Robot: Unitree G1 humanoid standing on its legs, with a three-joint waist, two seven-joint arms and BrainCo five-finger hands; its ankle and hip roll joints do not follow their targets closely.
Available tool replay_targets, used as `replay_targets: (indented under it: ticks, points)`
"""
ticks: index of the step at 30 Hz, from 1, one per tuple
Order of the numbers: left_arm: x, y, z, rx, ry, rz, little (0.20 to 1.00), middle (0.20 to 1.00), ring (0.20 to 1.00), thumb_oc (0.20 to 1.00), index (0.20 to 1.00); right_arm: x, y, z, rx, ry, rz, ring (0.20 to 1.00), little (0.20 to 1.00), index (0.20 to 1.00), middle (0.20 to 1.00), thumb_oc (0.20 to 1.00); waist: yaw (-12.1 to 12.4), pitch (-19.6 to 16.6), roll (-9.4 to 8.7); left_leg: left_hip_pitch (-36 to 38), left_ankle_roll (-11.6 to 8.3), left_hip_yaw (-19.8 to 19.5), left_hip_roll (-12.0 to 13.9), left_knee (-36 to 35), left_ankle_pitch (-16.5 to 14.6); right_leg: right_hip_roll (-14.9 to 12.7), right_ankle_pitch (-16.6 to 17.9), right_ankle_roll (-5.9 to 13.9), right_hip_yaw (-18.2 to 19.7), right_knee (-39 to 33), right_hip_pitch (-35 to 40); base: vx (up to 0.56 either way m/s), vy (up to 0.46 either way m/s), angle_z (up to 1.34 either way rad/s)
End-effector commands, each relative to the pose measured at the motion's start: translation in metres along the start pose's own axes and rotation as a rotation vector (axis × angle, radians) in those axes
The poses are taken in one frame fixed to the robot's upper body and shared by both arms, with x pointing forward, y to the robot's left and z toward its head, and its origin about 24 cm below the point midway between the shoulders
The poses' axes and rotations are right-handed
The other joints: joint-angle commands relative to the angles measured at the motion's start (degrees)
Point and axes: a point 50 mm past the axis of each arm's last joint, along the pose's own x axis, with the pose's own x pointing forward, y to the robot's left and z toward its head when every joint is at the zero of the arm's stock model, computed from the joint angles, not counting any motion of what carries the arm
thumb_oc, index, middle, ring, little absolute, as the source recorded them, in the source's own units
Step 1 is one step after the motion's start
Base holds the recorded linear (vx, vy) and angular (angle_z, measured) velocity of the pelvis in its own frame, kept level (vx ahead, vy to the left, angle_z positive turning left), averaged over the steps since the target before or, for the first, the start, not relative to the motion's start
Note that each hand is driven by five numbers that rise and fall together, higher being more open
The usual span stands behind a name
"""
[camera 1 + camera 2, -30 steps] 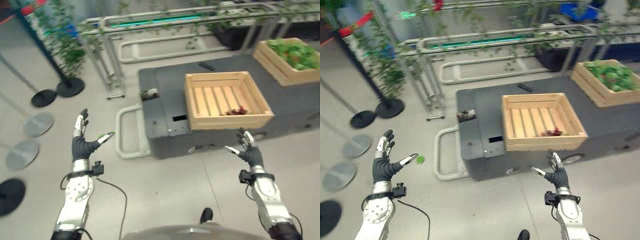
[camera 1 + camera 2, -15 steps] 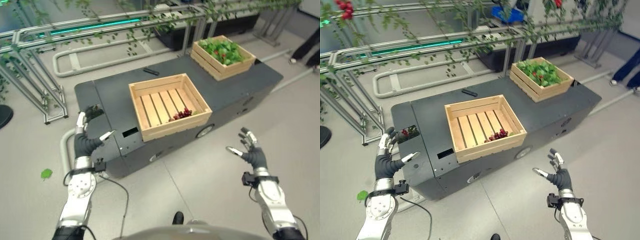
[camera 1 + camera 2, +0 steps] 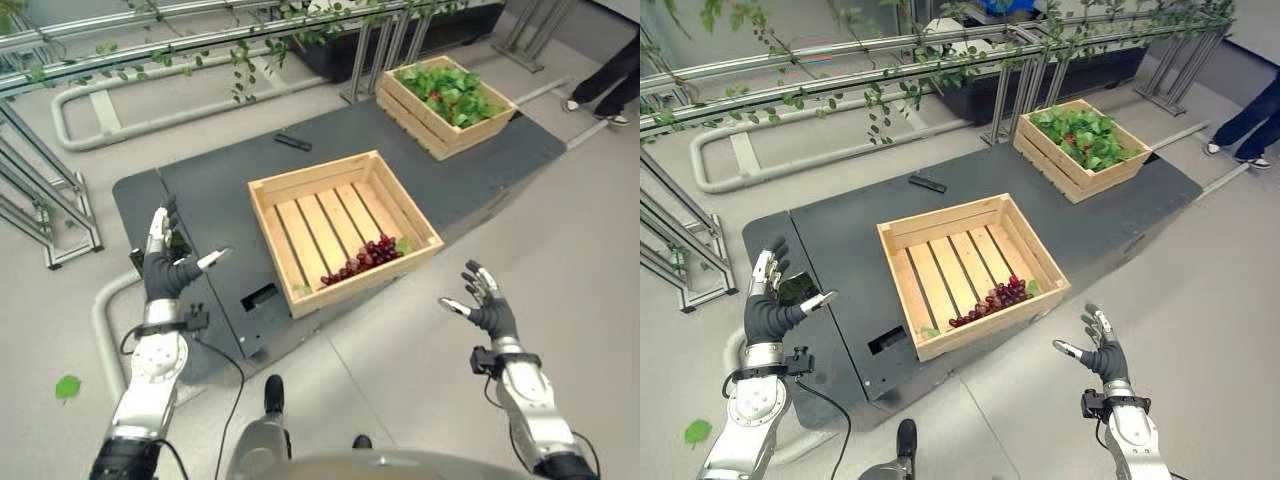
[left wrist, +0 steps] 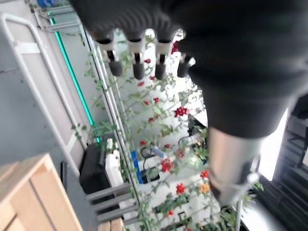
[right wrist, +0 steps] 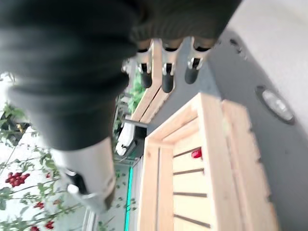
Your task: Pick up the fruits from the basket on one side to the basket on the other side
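One bunch of dark red grapes (image 3: 362, 259) sits in the near-right corner of the near crate (image 3: 971, 268), against the front wall. I'd call it light, soft and easily crushed, with berries that could shed, so I'd cup it from underneath or take the stem, not squeeze. Two wooden crates on the dark platform (image 3: 210, 180): the far crate (image 3: 1081, 146) at 1 o'clock is full of green leaves with red bits, probably fruit, too small to count. One small black object (image 3: 927, 183) at 11 o'clock. Left hand (image 3: 163, 262) and right hand (image 3: 1097, 348) are both spread, holding nothing, short of the crate.
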Motion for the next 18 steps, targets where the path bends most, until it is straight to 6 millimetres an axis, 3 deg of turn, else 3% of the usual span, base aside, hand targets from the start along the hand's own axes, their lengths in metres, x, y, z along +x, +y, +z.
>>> replay_targets:
  ticks: [1,3,5,7,8,10,12,13,14,15,16,18]
  points:
    - [0.004,0.005,0.017,-0.018,-0.104,0.027,1.0,1.0,1.0,1.0,1.0,0.01,-0.009,0.026,0.001,-0.136,-0.018,1.0,1.0,1.0,1.0,1.0,0.8,-1.99,1.23,-4.09,-5.39,-3.55,4.39,3.68,-0.86,4.9,-4.6,0.64,-0.04,2.62,2.98,0.43,0.329,-0.25]
    - [0.006,0.007,0.019,-0.017,-0.117,0.019,1.0,1.0,1.0,1.0,1.0,0.009,-0.005,0.024,0.024,-0.13,-0.016,1.0,1.0,1.0,1.0,1.0,0.56,-2.4,0.31,-3.09,-3.8,-2.45,3.43,4.83,-2.82,3.09,-4.8,1.83,0.29,8.74,1.55,0.29,0.258,-0.21]
    - [0.009,0.006,0.022,-0.004,-0.131,-0.007,1.0,1.0,1.0,1.0,1.0,0.01,0.001,0.022,0.018,-0.119,-0.003,1.0,1.0,1.0,1.0,1.0,0.56,-2.87,-0.4,-1.05,-2.0,-1.46,2.14,5.05,-5.19,0.42,-2.24,4.42,0.21,17.73,-2.78,0.25,0.265,-0.22]
    - [0.01,0.002,0.024,-0.018,-0.136,-0.03,1.0,1.0,1.0,1.0,1.0,0.01,0.002,0.02,0.025,-0.109,-0.016,1.0,1.0,1.0,1.0,1.0,-0.26,-2.37,-0.35,1.83,-0.38,-1.46,0.55,4.77,-6.92,-1.99,4.89,7.46,0.54,27.47,-6.26,0.23,0.301,-0.3]
    - [0.011,0.001,0.027,-0.018,-0.147,-0.042,1.0,1.0,1.0,1.0,1.0,0.01,0.003,0.02,0.027,-0.109,-0.017,1.0,1.0,1.0,1.0,1.0,-0.79,-1.99,0.54,3.15,0.19,-1.63,0.82,4.51,-7.37,-2.34,7.61,7.68,0.22,31.17,-8.07,0.22,0.302,-0.18]
    - [0.01,0.0,0.028,-0.016,-0.147,-0.054,1.0,1.0,1.0,1.0,1.0,0.009,0.004,0.017,0.012,-0.094,-0.017,1.0,1.0,1.0,1.0,1.0,-1.24,-1.19,1.89,5.68,0.95,-2.12,1.1,4.05,-8.76,-3.36,7.77,7.0,-0.7,34.99,-11.57,0.26,0.214,0.14]
    - [0.009,0.0,0.028,-0.013,-0.148,-0.059,1.0,1.0,1.0,1.0,1.0,0.007,0.005,0.015,0.01,-0.085,-0.017,1.0,1.0,1.0,1.0,1.0,-1.51,-1.25,1.99,7.03,0.86,-2.49,0.83,3.68,-9.48,-4.59,6.9,6.08,-1.83,32.5,-12.98,0.27,0.04,0.03]
    - [0.008,0.002,0.029,-0.019,-0.149,-0.053,1.0,1.0,1.0,1.0,1.0,0.006,0.003,0.012,0.011,-0.072,-0.029,1.0,1.0,1.0,1.0,1.0,-1.59,-1.28,1.9,8.27,0.3,-3.43,0.37,3.31,-10.07,-6.52,6.41,5.31,-2.95,24.45,-13.72,0.21,-0.04,-0.08]
    - [0.008,0.002,0.029,-0.019,-0.148,-0.054,1.0,1.0,1.0,1.0,1.0,0.006,0.003,0.012,0.011,-0.071,-0.029,1.0,1.0,1.0,1.0,1.0,-1.8,-1.16,2.06,8.56,0.22,-3.69,0.54,3.26,-10.19,-6.29,6.51,5.3,-3.33,23.82,-13.01,0.28,-0.08,0.11]
    - [0.008,0.002,0.028,-0.027,-0.147,-0.053,1.0,1.0,1.0,1.0,1.0,0.005,0.001,0.011,0.014,-0.064,-0.04,1.0,1.0,1.0,1.0,1.0,-2.01,-1.03,1.88,8.88,-0.3,-4.36,0.39,3.4,-10.58,-6.95,6.97,5.24,-2.98,18.51,-13.45,0.27,-0.145,0.33]
    - [0.01,0.002,0.029,-0.031,-0.15,-0.054,1.0,1.0,1.0,1.0,1.0,0.005,-0.003,0.01,0.005,-0.06,-0.058,1.0,1.0,1.0,1.0,1.0,-2.48,-1.07,1.43,9.59,-1.29,-5.67,0.44,3.64,-11.61,-8.11,9.04,6.39,-1.4,10.67,-13.93,0.34,-0.193,0.48]
    - [0.013,-0.001,0.03,-0.051,-0.154,-0.063,1.0,1.0,1.0,1.0,1.0,0.004,-0.008,0.009,0.002,-0.055,-0.082,1.0,1.0,1.0,1.0,1.0,-3.05,-1.1,1.13,10.31,-1.89,-7.14,0.64,4.23,-12.81,-8.56,10.47,7.26,0.91,7.07,-13.54,0.28,-0.154,0.61]
